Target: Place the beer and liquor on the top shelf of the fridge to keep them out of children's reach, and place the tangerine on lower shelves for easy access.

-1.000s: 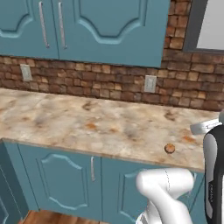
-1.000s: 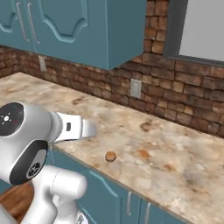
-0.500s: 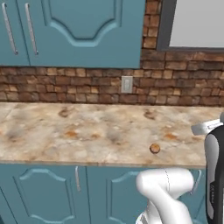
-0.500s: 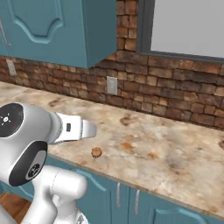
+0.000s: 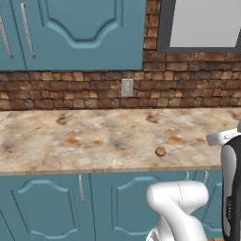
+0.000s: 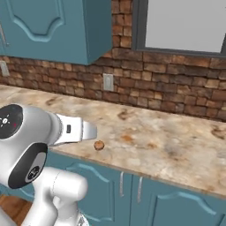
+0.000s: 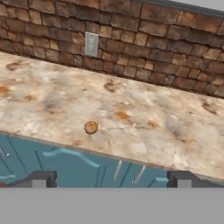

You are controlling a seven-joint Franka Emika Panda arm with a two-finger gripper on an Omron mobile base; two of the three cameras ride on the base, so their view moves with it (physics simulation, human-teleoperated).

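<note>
Tangerine: you see the tangerine [image 5: 160, 151] lying alone on the marbled counter [image 5: 84, 141], near the front edge and well apart from the brick wall [image 5: 70, 92]. In the right base view it is the small round fruit [image 6: 99, 145] just past the arm; in the hand view it sits a little left of the middle [image 7: 91, 127].

Gripper: the gripper [image 7: 111, 180] is released, with its two dark tips spread wide at the bottom of the hand view and nothing between them. It is held back from the counter, above the blue cabinet doors [image 7: 65, 166], so it touches nothing.

Why it is held so: I judge that the hand is kept high and wide so you can look over the counter and line up on the fruit before you go down.

Step in hand: this looks like the approach to the tangerine. No part of the task seems done yet for this fruit, since it is on the counter.

Next move: you should bring the hand forward and down until the fruit is between the tips, then close gently. It is round and may roll toward the edge if one tip pushes it first.

Landmark: the wall outlet [image 5: 127, 87] is behind the fruit and slightly to its left.
</note>
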